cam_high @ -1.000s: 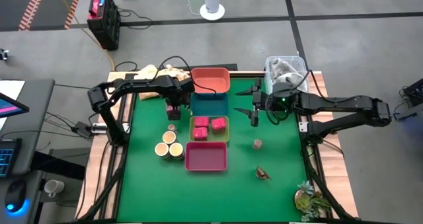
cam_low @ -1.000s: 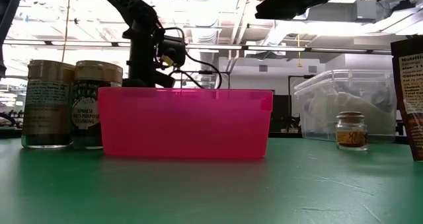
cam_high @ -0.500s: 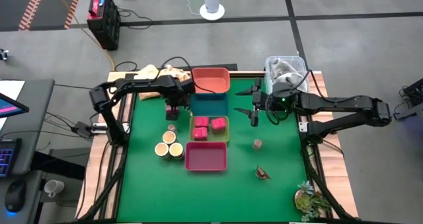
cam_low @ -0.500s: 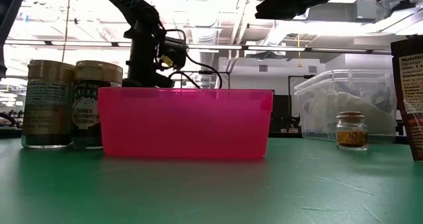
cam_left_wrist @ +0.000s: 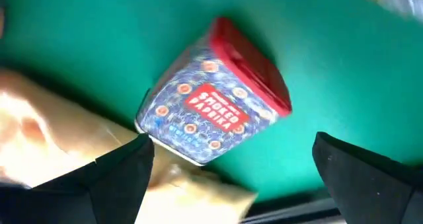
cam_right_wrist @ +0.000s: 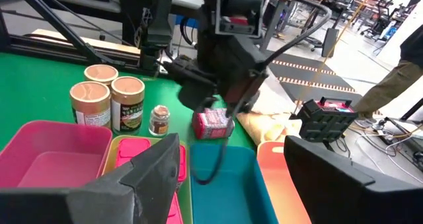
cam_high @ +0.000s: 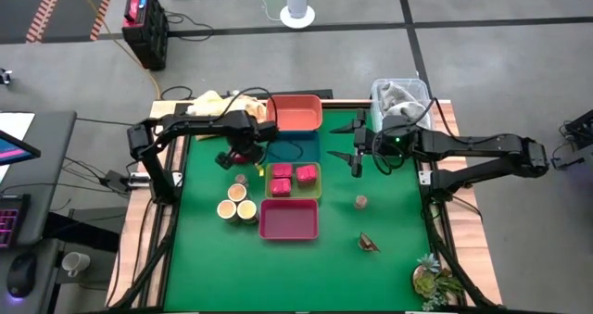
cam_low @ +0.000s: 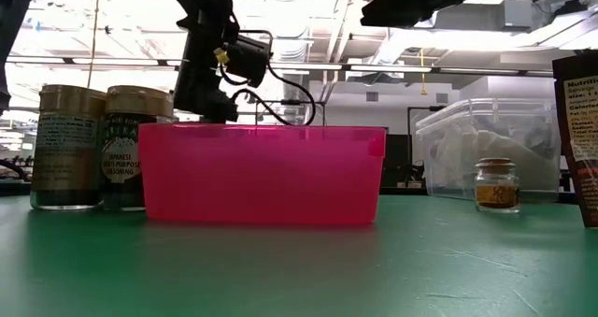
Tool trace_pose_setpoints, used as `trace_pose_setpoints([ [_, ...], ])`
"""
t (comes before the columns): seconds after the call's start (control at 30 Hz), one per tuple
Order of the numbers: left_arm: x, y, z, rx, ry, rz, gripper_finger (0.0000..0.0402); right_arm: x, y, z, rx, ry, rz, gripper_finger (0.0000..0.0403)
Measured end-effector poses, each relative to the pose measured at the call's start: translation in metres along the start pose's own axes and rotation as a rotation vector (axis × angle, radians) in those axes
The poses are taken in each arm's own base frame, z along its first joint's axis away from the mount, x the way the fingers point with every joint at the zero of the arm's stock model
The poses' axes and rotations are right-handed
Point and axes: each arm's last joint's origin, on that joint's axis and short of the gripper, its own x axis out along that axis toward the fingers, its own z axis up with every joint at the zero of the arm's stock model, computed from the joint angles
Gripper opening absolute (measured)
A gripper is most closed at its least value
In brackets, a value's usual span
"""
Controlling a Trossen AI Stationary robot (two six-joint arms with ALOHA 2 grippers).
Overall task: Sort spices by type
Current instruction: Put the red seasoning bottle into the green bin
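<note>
The left gripper [cam_left_wrist: 231,168] hangs with jaws spread wide and empty above a blue-patterned, red-lidded paprika tin [cam_left_wrist: 215,95] lying on the green table [cam_high: 389,212] beside the teal tray [cam_right_wrist: 221,184] (only the wrist views show it). The right gripper [cam_right_wrist: 231,164], part-open, holds nothing over the table to the right of that tray.

A: What can't be made out here?

B: In the low view the pink tray [cam_low: 262,175] fills the middle and hides whatever sits behind it. The left gripper's [cam_low: 207,100] fingertips drop out of sight behind its rim. A dark packet [cam_low: 579,135] is cut off by the right edge.

A: And from above?

B: The left gripper [cam_high: 238,157] covers the smoked paprika tin [cam_left_wrist: 215,95] almost wholly. The small jar [cam_high: 360,201] and the dark brown piece [cam_high: 369,243] are too small to tell what they hold or are.

A: The wrist cameras?

B: In the left wrist view the tan surface [cam_left_wrist: 46,131] is blurred. In the right wrist view, the trays are cut off by the bottom edge.
</note>
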Motion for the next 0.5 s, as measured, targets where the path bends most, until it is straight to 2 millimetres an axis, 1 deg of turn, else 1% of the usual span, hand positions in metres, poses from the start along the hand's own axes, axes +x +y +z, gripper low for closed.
trace_pose_setpoints([
  [0.13,0.008,-0.007,0.001,0.315,0.036,-0.024,0.0393,0.000,0.000,0.000,0.004,0.000,0.000,0.0299],
  [0.27,0.018,-0.010,0.000,0.493,0.074,-0.029,0.0393,0.000,0.000,-0.001,0.006,0.006,0.002,0.0299],
  [0.37,0.025,-0.007,0.002,0.496,0.137,0.050,0.0393,0.000,0.000,-0.001,0.002,0.007,0.002,0.0299],
  [0.5,0.028,-0.003,0.005,0.464,0.127,0.113,0.0393,0.000,0.000,-0.001,0.002,0.007,0.002,0.0299],
])
